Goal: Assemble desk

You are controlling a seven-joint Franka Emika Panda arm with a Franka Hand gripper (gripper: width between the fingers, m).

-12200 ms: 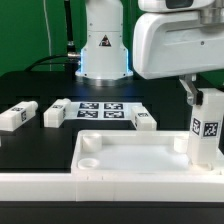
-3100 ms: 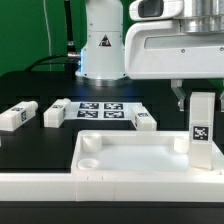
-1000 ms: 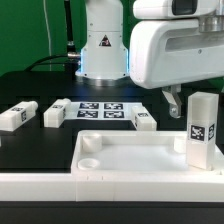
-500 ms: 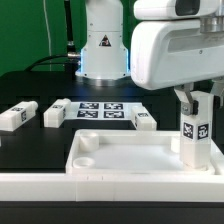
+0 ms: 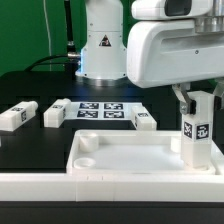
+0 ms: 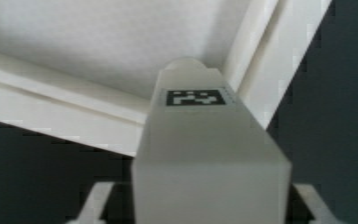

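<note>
Fingers (image 5: 180, 98) of my gripper (image 5: 196, 100) close narrowly on the upright white plastic block leg (image 5: 196, 138), at the exterior view's right end of the white rimmed rectangular tray-like desk top (image 5: 130, 158).

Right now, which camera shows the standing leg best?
The exterior view: it shows most of the leg, standing at the desk top's corner, the gripper around its upper end. The wrist view shows only part, close up, with one tag.
</note>
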